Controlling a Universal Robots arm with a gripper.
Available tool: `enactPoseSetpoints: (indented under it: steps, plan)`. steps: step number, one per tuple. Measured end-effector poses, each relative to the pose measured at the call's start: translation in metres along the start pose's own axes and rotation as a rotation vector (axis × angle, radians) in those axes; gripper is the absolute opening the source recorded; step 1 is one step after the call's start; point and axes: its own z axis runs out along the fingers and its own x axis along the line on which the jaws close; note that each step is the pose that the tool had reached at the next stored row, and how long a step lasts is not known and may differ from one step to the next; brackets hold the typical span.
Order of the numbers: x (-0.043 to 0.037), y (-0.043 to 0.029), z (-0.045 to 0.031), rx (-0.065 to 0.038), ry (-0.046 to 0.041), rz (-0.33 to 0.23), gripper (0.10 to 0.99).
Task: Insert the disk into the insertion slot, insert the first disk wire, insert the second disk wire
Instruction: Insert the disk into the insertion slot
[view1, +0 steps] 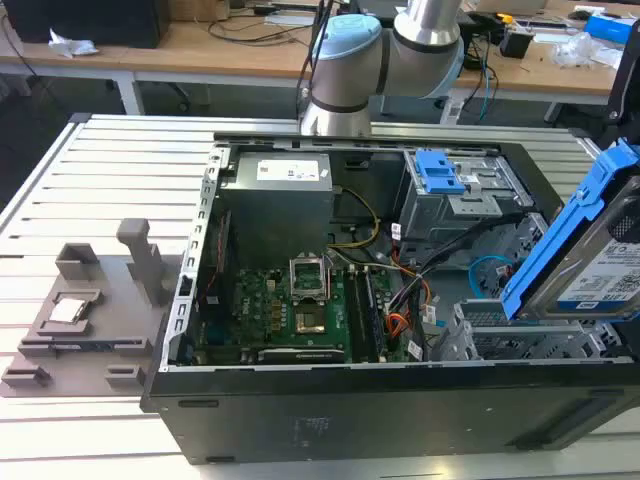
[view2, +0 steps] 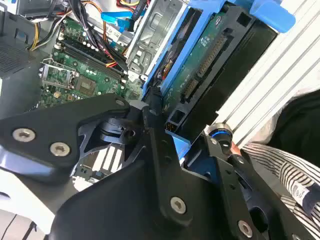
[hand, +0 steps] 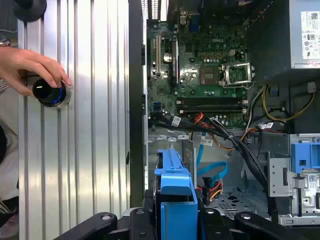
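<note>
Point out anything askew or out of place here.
The disk hangs steeply tilted in the gripper, above the insertion slot, not seated in it. A person's hand holds a black knob on the table beside the case.

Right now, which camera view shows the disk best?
The exterior view: the disk stands tilted at the exterior view's right, label and blue frame both visible. The second wrist view shows its green underside; the first wrist view shows the blue frame end-on.

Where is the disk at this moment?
At the exterior view's right, the disk is tilted above the insertion slot, not yet inside it.
</note>
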Motion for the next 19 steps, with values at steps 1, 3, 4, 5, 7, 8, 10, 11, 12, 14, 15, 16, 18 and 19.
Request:
enactPoseSetpoints:
  steps: [1, 3, 4, 5, 7, 8, 10, 11, 12, 14, 15, 16, 18, 19]
  plan:
    - [0.0, -0.0001, 0.0022, 0.0, 0.0, 0.0, 0.365]
    - [0.0, -0.0002, 0.0063, 0.0, 0.0, 0.0, 0.365]
    - [0.0, -0.0003, 0.0072, 0.0, 0.0, 0.0, 0.365]
    - [0.0, -0.0003, 0.0085, 0.0, 0.0, 0.0, 0.365]
    - [-0.0001, -0.0004, 0.0117, 0.0, 0.0, 0.0, 0.365]
    - [0.0, -0.0005, 0.0142, 0.0, 0.0, 0.0, 0.365]
    - [-0.0001, -0.0006, 0.017, 0.0, 0.0, 0.0, 0.365]
    - [-0.0001, -0.0007, 0.0178, 0.0, -0.0001, 0.0, 0.365]
    - [-0.0001, -0.0007, 0.0186, 0.0, 0.0001, 0.0, 0.365]
    - [-0.0001, -0.0008, 0.0211, 0.0, 0.0001, 0.0, 0.365]
    - [-0.0001, -0.0009, 0.0221, 0.0, 0.0001, 0.0, 0.365]
    - [-0.0001, -0.0009, 0.0242, 0.0, 0.0, 0.0, 0.365]
    - [-0.0001, -0.0015, 0.0321, 0.0, 0.0, 0.0, 0.365]
    - [-0.0002, -0.0017, 0.0329, 0.0, 0.0, 0.0, 0.365]
